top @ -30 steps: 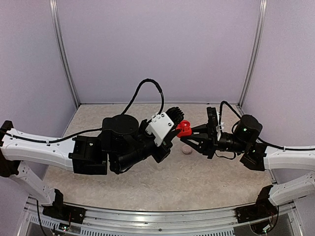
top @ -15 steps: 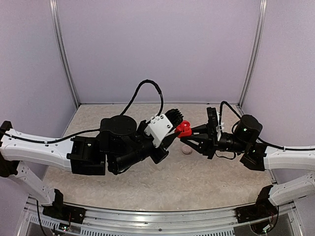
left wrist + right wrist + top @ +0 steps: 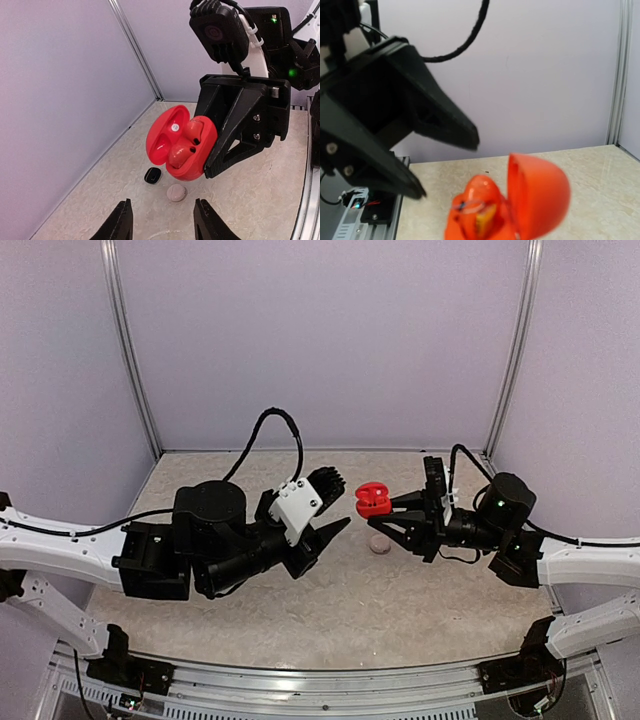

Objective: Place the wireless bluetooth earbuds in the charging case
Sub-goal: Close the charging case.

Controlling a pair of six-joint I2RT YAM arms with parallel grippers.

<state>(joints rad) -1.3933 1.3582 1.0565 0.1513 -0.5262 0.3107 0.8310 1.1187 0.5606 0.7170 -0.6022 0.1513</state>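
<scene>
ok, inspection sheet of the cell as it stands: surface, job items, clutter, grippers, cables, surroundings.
Surface: beige speckled tabletop.
Job's things: red charging case open, held in the air; a red-orange earbud sits inside it.
Clutter: small black item and pale round item on the table below the case, apart from each other; too small to identify.
Grippers: right gripper shut on the case; left gripper open, empty, facing the case.
Cables: black cable arcs above the left arm; no snag seen.
Surroundings: lilac walls, metal frame posts.
</scene>
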